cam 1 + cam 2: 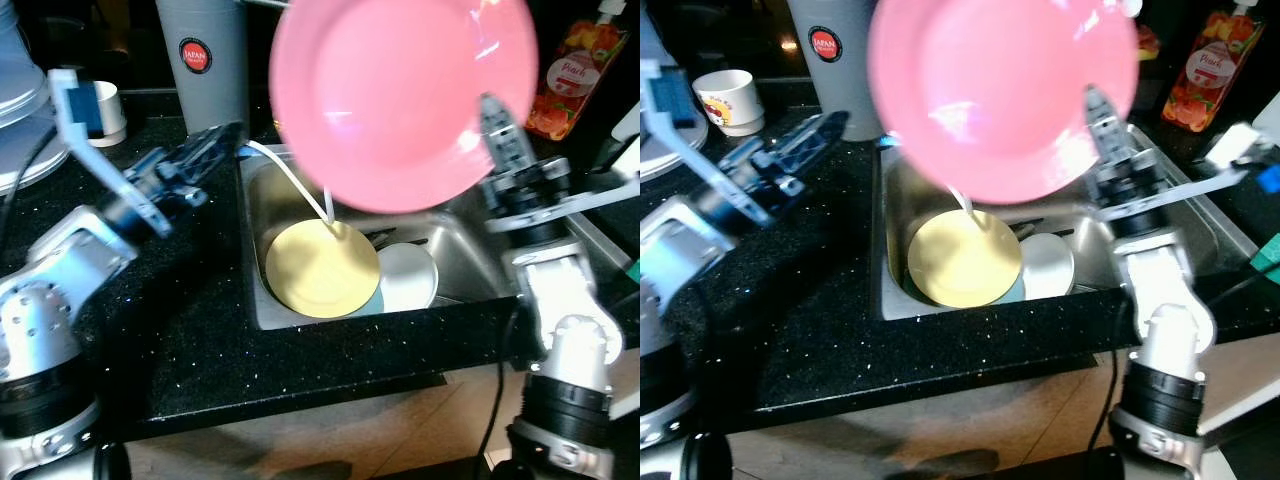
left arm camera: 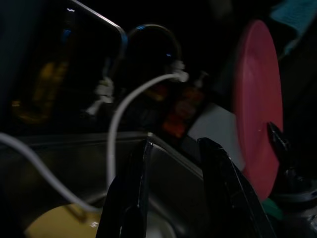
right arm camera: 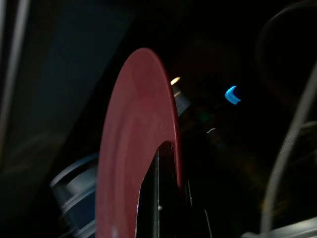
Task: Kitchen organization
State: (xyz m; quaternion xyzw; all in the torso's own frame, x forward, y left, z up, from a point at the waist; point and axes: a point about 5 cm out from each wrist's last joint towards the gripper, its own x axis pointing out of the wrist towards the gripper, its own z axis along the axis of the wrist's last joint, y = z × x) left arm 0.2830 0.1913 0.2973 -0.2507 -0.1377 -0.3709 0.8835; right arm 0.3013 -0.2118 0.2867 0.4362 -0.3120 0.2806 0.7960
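The right gripper is clamped on the rim of a pink plate, its black fingers pinching the plate's edge from both faces, and holds the plate upright and raised above the sink, face toward the robot's head. The left gripper hovers over the dark speckled counter at the sink's left edge, fingers slightly apart and holding nothing, aimed across the basin toward the plate. In the basin lie a yellow plate and, just beside it and partly under it, a white dish; a thin white tube curves down from the sink's back edge onto the yellow plate. Behind the sink stand a grey canister with a red round label and, to the right, a bottle of peach-coloured liquid; a white mug sits at the far left of the counter. The step in hand appears to be lifting washed or soiled dishes out of the sink, with the pink plate already clear of the basin. The next move likely calls for carrying it sideways to a resting place without tilting it out of the edge pinch, and keeping its lower rim clear of the tube.
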